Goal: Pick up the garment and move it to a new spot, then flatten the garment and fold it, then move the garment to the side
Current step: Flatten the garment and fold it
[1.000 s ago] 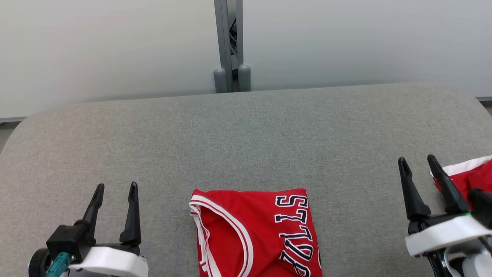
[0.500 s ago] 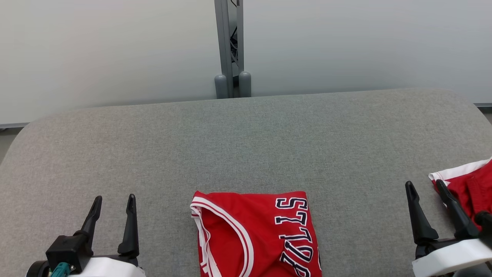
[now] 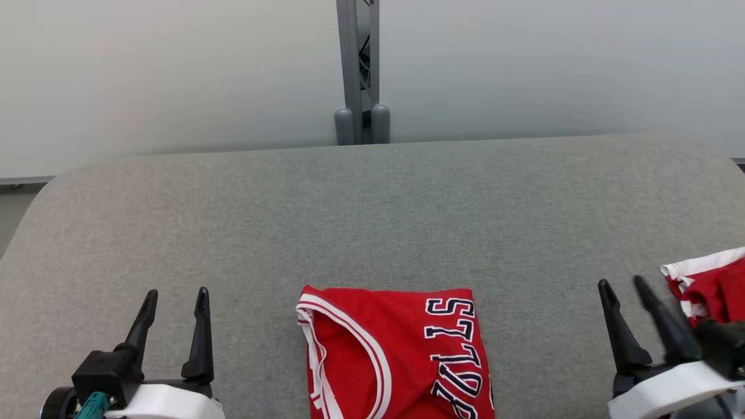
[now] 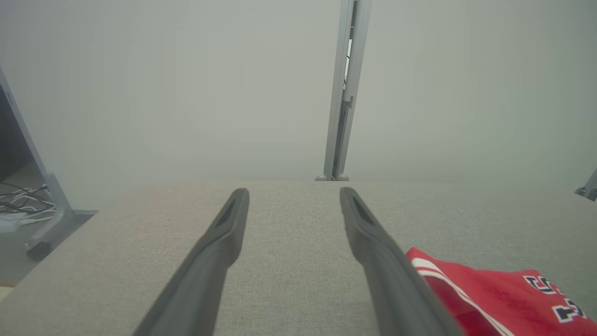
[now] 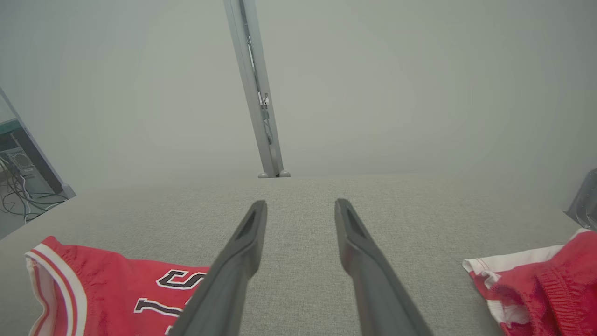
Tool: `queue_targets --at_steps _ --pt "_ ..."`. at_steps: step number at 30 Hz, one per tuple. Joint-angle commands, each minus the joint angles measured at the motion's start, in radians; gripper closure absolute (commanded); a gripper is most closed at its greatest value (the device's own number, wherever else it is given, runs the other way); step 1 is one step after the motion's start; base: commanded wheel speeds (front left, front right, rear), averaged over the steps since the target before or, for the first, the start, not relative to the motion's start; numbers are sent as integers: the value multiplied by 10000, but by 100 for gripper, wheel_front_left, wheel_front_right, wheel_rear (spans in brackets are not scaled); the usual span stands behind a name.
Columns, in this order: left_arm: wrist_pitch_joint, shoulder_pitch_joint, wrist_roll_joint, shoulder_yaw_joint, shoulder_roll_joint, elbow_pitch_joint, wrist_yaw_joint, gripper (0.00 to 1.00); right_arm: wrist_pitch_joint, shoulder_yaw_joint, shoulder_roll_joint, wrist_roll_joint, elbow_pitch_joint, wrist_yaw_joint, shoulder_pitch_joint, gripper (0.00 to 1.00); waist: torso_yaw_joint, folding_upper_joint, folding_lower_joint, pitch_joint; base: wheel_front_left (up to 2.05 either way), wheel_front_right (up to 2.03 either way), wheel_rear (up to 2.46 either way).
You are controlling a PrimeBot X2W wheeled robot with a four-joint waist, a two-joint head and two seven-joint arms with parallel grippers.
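On the near middle of the grey table [image 3: 372, 203], a folded red jersey [image 3: 396, 355] lies flat, its white-trimmed armhole to the left and its dark lettering along the right edge.

**Key relation.** The jersey sits between the two grippers and touches neither. The left gripper [image 3: 177, 293] stands to its left and the right gripper [image 3: 621, 283] to its right. In the head view the left one appears slightly nearer. The lettering runs near to far, so the fold's long axis probably points away from the robot. A sideways move would therefore take an edge from the flank.

**Jaw state.**
- Left gripper: jaws spread wide, nothing between them.
- Right gripper: jaws apart, nothing between them.

**Nearby item.** A second red garment [image 3: 707, 279] with a white band lies just beside the right gripper at the table's right edge.

**Limits of view.**
- The jersey's near end is cut off by the bottom of the head view, so its full length cannot be judged.
- The right gripper's fingertips are blurred.
- The second garment is crumpled and partly out of frame, so its type cannot be told.
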Motion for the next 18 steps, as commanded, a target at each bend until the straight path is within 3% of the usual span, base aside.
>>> queue_targets --at_steps 1,7,18 --pt "-13 -192 50 -6 20 -35 -12 0 91 325 -105 86 138 -4 -115 100 184 -1 0 92 0 0 0" --pt "-72 -344 9 -48 -52 3 -67 0 40 1351 -179 338 623 -4 -454 100 501 -1 0 306 0 0 0" --pt "-191 -725 -37 -219 -236 284 -283 0 -508 4386 -296 1476 2771 -4 -1485 100 1140 -1 0 701 0 0 0"
